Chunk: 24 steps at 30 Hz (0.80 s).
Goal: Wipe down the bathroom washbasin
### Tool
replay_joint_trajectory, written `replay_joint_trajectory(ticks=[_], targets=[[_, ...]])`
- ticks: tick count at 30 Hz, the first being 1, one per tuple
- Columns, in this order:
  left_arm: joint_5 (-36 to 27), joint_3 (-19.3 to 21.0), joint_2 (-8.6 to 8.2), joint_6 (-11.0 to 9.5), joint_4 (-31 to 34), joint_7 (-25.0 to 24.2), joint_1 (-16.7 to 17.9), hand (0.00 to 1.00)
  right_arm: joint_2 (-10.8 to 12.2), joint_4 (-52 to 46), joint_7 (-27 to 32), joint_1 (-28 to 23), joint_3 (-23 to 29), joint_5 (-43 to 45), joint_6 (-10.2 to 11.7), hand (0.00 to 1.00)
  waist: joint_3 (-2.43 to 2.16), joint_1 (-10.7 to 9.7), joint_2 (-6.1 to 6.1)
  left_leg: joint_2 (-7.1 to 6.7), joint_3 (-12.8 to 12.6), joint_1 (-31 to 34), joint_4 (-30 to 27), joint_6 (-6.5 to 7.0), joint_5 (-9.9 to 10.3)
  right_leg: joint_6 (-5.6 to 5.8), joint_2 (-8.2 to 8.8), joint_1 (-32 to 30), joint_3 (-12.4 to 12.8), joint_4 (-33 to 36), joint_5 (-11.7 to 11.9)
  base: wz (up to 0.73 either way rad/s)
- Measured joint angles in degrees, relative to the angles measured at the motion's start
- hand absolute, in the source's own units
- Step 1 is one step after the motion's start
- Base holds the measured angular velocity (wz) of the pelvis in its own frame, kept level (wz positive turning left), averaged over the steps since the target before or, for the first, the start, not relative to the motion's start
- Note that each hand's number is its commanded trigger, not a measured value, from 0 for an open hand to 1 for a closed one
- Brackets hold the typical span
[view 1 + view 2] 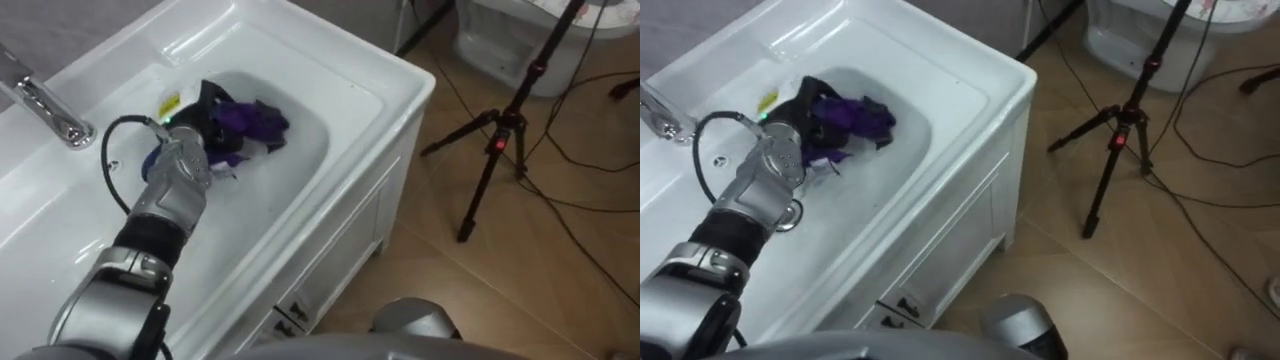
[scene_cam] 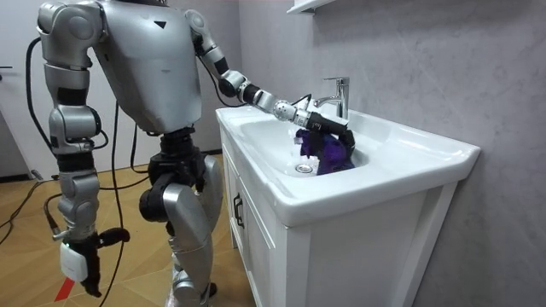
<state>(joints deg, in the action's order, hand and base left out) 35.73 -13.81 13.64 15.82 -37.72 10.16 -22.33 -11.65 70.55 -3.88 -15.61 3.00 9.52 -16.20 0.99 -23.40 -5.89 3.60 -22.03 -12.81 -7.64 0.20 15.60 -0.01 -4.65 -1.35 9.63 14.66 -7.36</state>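
Evidently mid-wipe: the left hand [image 1: 203, 108] is closed round a bunched purple cloth [image 1: 255, 122] low in the white basin [image 1: 350, 62], faucet [image 1: 45, 105] at its 9 o'clock. Press it flatter, I'd judge, and sweep toward 3 o'clock. The right hand [image 2: 85, 256] hangs idle, wide open.

Bathroom, going by the glossy white ceramic basin [image 2: 409, 143] set on a white panelled cabinet [image 2: 256, 247], with a chrome lever tap [image 2: 339, 92] against a grey plastered wall [image 2: 426, 51]. Rigged for recording as well: black tripod with a red light [image 1: 505, 130] on the wood-patterned floor [image 1: 540, 300].
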Motion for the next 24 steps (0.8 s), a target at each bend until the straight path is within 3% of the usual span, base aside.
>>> replay_joint_trajectory(ticks=[5,14,21,24], targets=[[1.1,0.0,1.36,0.0,-1.0,0.6,0.0,1.00,0.1,-1.8,0.2,-0.5,0.6,-0.1,0.2,0.00,0.16,0.1,-0.24,0.00,-1.2,-0.4,0.0,-0.02,0.0,0.01,-0.23,0.0,1.1,0.0,0.0,-0.12],[10.0,-0.1,2.03,0.0,-4.5,0.7,0.1,1.00,0.1,-4.4,0.7,0.2,1.1,-0.1,0.4,0.00,0.10,0.5,0.11,0.01,-1.4,0.3,0.0,-0.05,0.0,-0.01,-0.47,-0.8,1.3,-0.2,0.0,-0.02],[10.2,0.0,2.16,-1.3,-8.6,1.8,0.9,1.00,0.3,-3.7,2.5,0.3,2.0,0.0,0.6,0.00,-0.39,0.5,-0.18,0.55,-1.5,-0.9,-0.1,-0.07,0.0,-0.40,-0.83,0.8,1.4,-1.3,0.4,-0.05],[10.1,0.0,2.16,-1.6,-9.9,3.0,1.2,1.00,0.3,-3.4,2.5,1.0,2.2,0.0,0.5,0.00,-0.26,0.5,0.20,0.68,-1.4,-0.9,-0.1,-0.18,-0.1,-0.52,-0.79,0.8,1.4,-1.1,0.5,-0.01]])
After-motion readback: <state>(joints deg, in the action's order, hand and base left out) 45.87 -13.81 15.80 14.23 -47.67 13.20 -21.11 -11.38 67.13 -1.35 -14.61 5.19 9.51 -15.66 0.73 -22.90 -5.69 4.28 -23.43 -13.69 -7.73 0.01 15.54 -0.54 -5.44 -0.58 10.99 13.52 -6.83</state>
